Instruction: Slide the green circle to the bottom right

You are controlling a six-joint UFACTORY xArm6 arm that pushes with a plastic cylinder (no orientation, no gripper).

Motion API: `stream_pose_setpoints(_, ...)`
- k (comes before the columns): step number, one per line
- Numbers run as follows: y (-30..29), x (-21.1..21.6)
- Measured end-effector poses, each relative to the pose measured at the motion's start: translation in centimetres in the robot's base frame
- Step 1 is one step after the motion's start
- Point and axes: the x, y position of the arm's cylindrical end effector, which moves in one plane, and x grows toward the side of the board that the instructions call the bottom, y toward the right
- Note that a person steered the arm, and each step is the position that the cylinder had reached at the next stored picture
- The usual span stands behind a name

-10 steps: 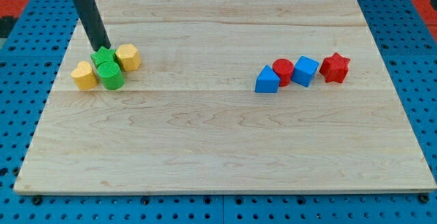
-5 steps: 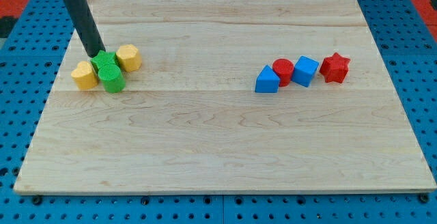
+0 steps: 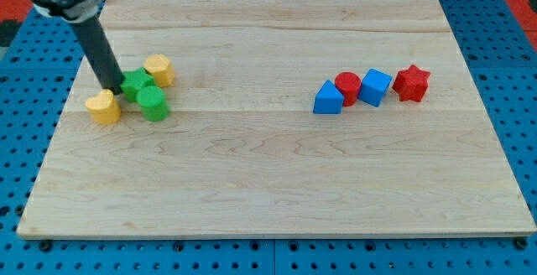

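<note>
The green circle (image 3: 153, 104) lies on the wooden board (image 3: 277, 166) at the view's left. A green star-like block (image 3: 137, 83) touches it from the upper left. My tip (image 3: 114, 89) stands just left of the green star block, between it and a yellow heart-shaped block (image 3: 104, 107). A yellow hexagon-like block (image 3: 159, 70) sits to the upper right of the green pair. The dark rod rises from the tip toward the view's top left.
At the view's right stands a row of blocks: a blue triangle (image 3: 328, 99), a red circle (image 3: 347, 85), a blue cube (image 3: 375, 87) and a red star (image 3: 412, 83). The board rests on a blue perforated table (image 3: 520, 74).
My tip has moved left and down, from above the green blocks to their left side. The two green blocks have shifted right and slightly down. The yellow heart has moved slightly down.
</note>
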Motion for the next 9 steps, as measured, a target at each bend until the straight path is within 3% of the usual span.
stream_pose_setpoints(2,3.2,4.4)
stream_pose_setpoints(4,1.8,3.7)
stream_pose_setpoints(5,4.2,2.3)
stream_pose_setpoints(8,33.2,10.7)
stream_pose_setpoints(9,33.0,11.4)
